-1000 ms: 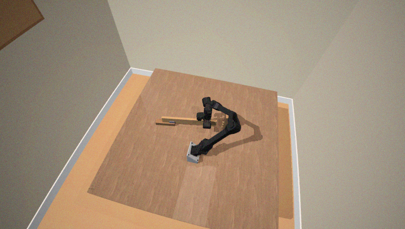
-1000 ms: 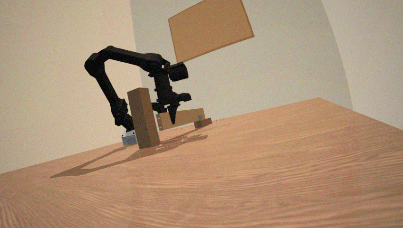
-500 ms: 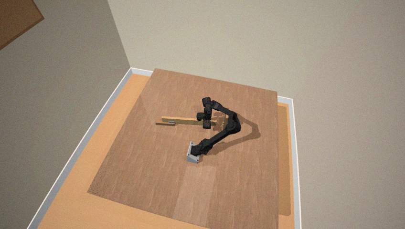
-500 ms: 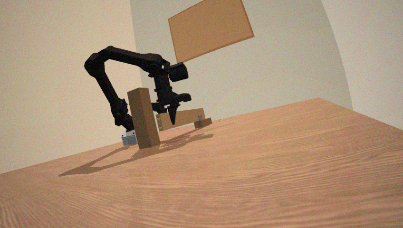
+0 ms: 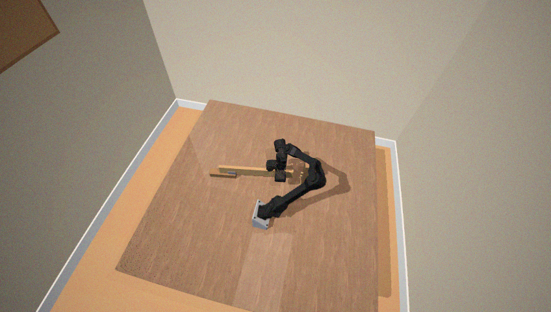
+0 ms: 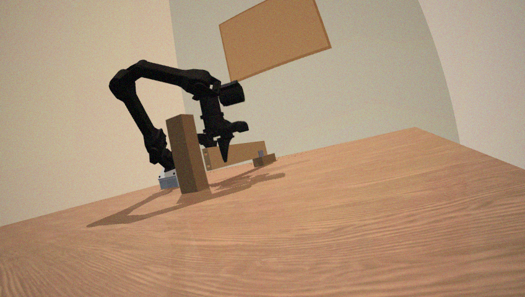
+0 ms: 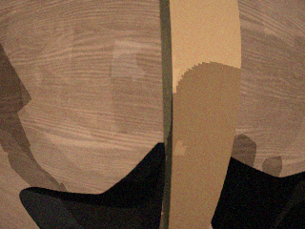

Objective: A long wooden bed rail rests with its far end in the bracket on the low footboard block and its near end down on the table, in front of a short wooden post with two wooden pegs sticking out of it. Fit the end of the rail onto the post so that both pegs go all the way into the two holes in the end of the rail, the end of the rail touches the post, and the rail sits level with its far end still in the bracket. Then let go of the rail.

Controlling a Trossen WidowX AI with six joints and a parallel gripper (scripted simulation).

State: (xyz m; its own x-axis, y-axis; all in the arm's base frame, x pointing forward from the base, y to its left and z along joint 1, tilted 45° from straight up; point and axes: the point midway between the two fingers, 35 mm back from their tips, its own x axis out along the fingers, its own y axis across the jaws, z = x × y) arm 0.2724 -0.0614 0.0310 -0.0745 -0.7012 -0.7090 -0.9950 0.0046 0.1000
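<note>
My gripper [image 5: 275, 172] [image 6: 221, 154] [image 7: 178, 148] is shut on the long wooden rail [image 5: 247, 170] [image 6: 242, 151] [image 7: 205, 110] towards its near end. The rail's near end is raised off the table. Its end face, with two holes, shows in the exterior view. The top view shows a gap between that end and two pale pegs. The upright post [image 6: 187, 158] stands beyond the gap; the arm hides it in the top view. The rail's far end is over the footboard block [image 5: 223, 175] [image 6: 265, 160], behind the bracket [image 5: 231, 172] [image 6: 260, 153]; how deep it sits is unclear.
The arm's grey base [image 5: 260, 221] [image 6: 168, 181] stands on the table [image 5: 185, 239] [image 6: 331, 228]. The arm's elbow [image 5: 316, 175] hangs high over the post's side of the table. The wrist view shows neither rail end.
</note>
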